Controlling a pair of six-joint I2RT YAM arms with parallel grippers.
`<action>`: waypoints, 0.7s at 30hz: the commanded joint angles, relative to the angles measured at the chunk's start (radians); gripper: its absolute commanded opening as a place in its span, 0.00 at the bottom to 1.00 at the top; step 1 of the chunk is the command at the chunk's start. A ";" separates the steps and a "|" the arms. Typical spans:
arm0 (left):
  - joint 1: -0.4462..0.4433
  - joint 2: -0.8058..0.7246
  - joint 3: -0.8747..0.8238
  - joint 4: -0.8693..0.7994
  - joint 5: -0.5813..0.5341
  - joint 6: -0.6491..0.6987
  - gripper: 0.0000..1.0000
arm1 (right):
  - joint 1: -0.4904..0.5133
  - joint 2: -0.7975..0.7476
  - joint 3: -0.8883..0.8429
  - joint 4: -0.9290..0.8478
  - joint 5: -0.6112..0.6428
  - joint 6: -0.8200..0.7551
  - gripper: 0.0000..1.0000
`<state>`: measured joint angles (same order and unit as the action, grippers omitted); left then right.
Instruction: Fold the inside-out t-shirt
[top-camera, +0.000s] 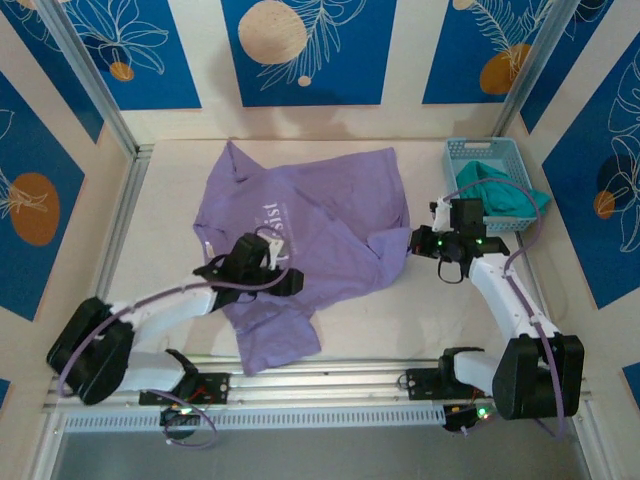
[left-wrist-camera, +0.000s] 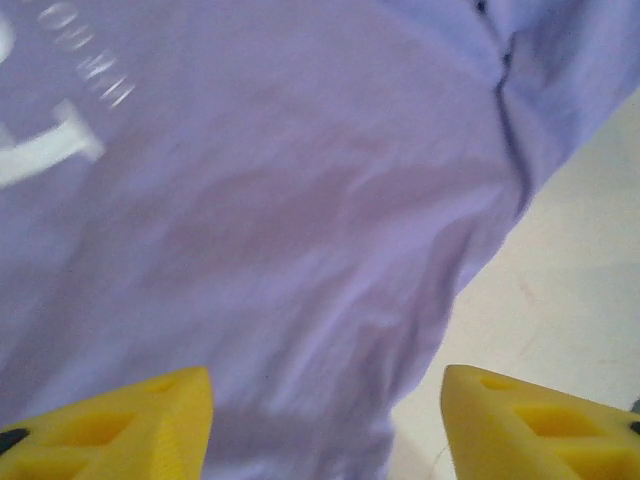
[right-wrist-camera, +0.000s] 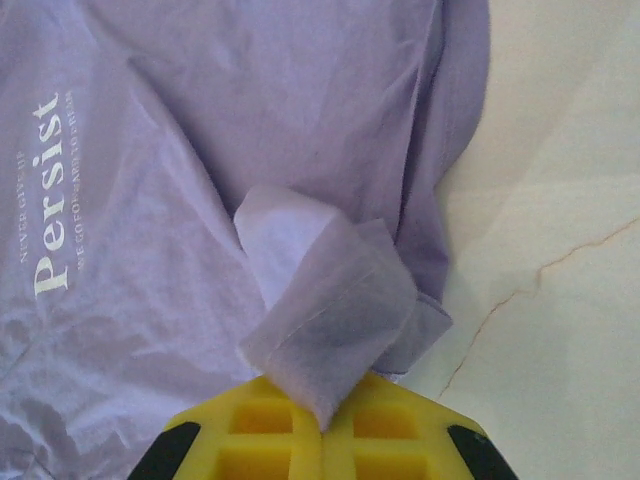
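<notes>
Right gripper (right-wrist-camera: 322, 428) is clamping shut on a thin fold of the t-shirt (right-wrist-camera: 200, 150), likely risking slippage under pull (left gripper (left-wrist-camera: 325, 425) is hovering wide open, empty).

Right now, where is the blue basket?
In the top view, the light blue plastic basket sits at the table's far right corner, holding a teal-green garment, just beyond the right tool.

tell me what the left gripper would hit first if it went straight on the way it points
The t-shirt: the left gripper, jaws open, points at its cloth near an edge; how far off the cloth lies is unclear.
</notes>
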<state>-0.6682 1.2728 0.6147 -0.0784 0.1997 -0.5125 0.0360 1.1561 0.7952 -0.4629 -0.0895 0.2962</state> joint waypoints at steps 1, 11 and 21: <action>0.041 -0.013 -0.012 -0.096 -0.133 -0.031 0.65 | 0.017 -0.001 -0.017 0.032 -0.021 0.016 0.00; 0.328 0.367 0.185 0.108 -0.006 -0.057 0.65 | 0.039 0.050 0.009 0.033 -0.020 0.011 0.00; 0.416 0.714 0.571 -0.002 0.033 -0.003 0.65 | 0.051 0.081 0.027 0.045 -0.024 0.018 0.00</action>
<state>-0.2878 1.8915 1.0744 0.0036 0.2085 -0.5438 0.0769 1.2251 0.7910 -0.4316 -0.0929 0.3000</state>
